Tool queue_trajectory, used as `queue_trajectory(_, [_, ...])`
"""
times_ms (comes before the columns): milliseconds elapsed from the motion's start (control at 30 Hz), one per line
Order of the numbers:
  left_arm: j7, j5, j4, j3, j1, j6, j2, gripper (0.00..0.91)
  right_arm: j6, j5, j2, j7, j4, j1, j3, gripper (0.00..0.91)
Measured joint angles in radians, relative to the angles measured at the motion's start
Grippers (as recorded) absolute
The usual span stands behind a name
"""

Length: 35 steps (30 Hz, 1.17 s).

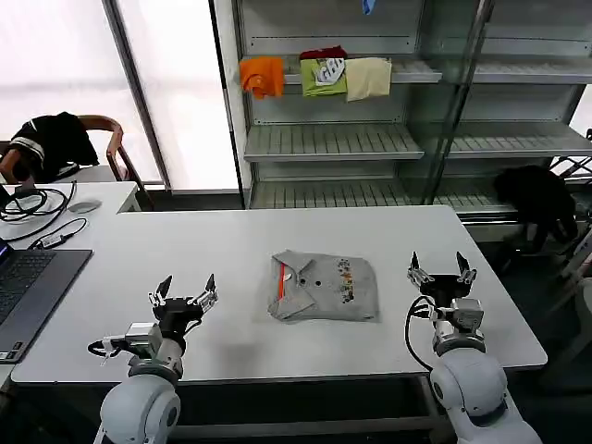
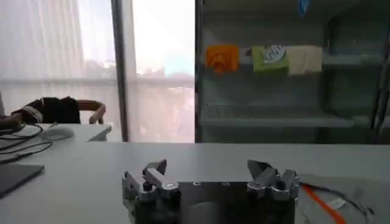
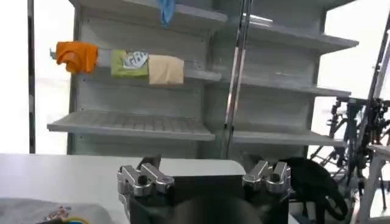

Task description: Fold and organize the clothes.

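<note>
Left gripper [image 1: 186,292] beside folded shirt [image 1: 324,286]

Shirt [image 1: 324,288]: light grey, multicoloured chest print, orange-red neck lining; worktop [image 1: 231,250]: white; shelf garments: orange [image 1: 262,76], green [image 1: 324,78], cream [image 1: 368,78].

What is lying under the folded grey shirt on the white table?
The grey shirt rests flat on the bare white table. Only tabletop shows around its edges. Whatever might lie beneath, or inside its folds, is covered. Both grippers, left and right, stand open beside it.
</note>
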Motion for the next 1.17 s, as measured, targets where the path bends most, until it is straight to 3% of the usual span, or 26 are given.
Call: queue_trajectory(1167, [0.021,0.006,-0.007,-0.009,-0.002,0.004,-0.007,0.907,0.0,-0.018,0.01,-0.012,0.009,-0.029,-0.005,0.907])
